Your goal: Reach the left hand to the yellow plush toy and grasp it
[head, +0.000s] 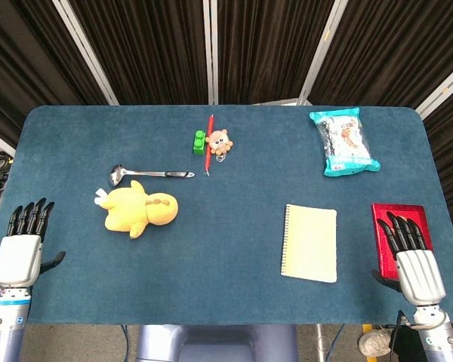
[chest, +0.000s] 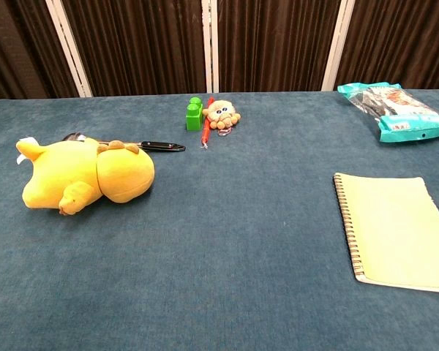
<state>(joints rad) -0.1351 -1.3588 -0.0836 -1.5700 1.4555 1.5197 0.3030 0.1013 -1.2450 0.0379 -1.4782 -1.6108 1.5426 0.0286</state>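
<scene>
The yellow plush toy (head: 140, 210) (chest: 84, 175) lies on its side on the left part of the blue table (head: 226, 249), just in front of a spoon. My left hand (head: 24, 246) hovers over the table's front left corner, fingers stretched out and holding nothing, well to the left of the toy and nearer the front edge. My right hand (head: 411, 256) hovers at the front right, fingers extended over a red box (head: 385, 234), holding nothing. Neither hand appears in the chest view.
A metal spoon (head: 147, 175) (chest: 143, 145) lies behind the toy. A green block (head: 200, 142), a red stick (head: 208, 143) and a small orange figure (head: 220, 141) sit mid-back. A yellow notebook (head: 310, 242) lies right of centre, a snack bag (head: 343, 141) at the back right.
</scene>
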